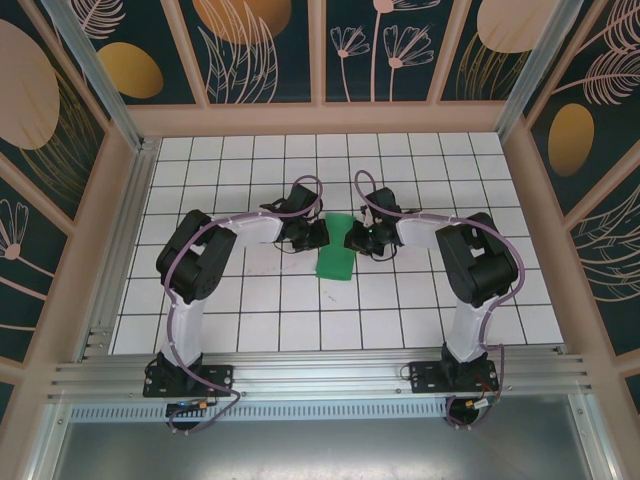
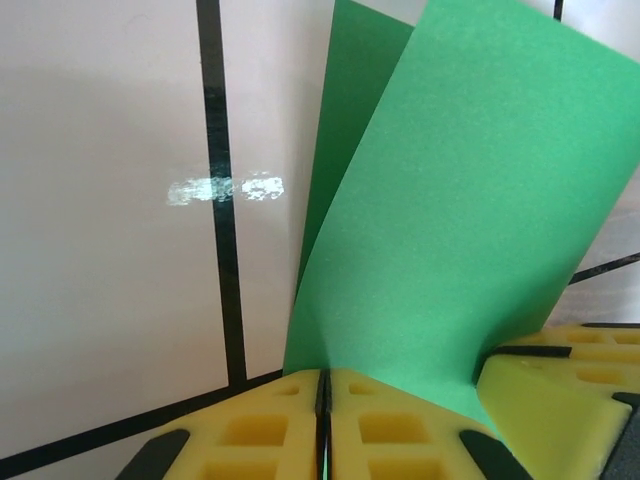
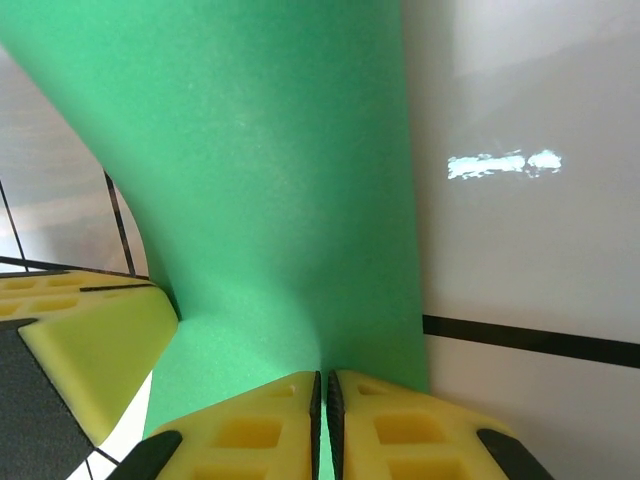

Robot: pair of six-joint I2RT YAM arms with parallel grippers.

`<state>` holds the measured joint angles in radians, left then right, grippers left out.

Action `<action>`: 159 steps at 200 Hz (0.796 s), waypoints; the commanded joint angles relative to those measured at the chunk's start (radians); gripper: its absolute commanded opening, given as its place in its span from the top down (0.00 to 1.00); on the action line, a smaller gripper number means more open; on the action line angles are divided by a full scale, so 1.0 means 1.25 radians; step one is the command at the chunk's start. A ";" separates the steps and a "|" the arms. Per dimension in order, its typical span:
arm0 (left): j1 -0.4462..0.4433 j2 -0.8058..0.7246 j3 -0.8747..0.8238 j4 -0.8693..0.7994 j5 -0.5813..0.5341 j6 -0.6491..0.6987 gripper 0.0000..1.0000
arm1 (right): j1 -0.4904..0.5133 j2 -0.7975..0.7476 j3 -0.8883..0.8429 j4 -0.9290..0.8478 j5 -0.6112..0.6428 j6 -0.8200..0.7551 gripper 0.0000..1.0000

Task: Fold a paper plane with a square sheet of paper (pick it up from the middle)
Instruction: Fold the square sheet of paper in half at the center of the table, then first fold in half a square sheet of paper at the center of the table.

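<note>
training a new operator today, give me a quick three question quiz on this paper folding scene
1. True or false: the thin green paper sheet lies flat and untouched on the white tiled table.
2. The left gripper, with yellow pads, is: A wide open; B shut on the sheet; C shut on nothing.
3. What does the right gripper pinch?
Key: 1 false; 2 B; 3 the green sheet.

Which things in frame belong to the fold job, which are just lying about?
Job: green paper sheet, folded over; left gripper and right gripper, both shut on it.
Not job: tiled table, patterned walls.
</note>
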<state>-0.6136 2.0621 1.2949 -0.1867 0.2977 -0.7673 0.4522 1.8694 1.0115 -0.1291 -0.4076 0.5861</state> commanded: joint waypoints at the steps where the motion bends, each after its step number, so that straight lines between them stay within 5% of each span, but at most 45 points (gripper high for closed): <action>1: 0.009 -0.031 -0.025 -0.016 -0.010 -0.010 0.84 | -0.004 0.030 -0.031 -0.019 0.049 0.029 0.84; 62: 0.001 -0.124 -0.131 0.106 0.099 -0.077 0.80 | -0.005 0.043 -0.044 -0.025 0.076 0.066 0.84; 159: -0.105 -0.078 -0.164 0.057 0.068 -0.076 0.81 | -0.006 0.043 -0.045 -0.010 0.073 0.096 0.84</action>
<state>-0.7212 1.9388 1.1278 -0.0818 0.4076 -0.8585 0.4522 1.8694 0.9962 -0.0975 -0.3973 0.6876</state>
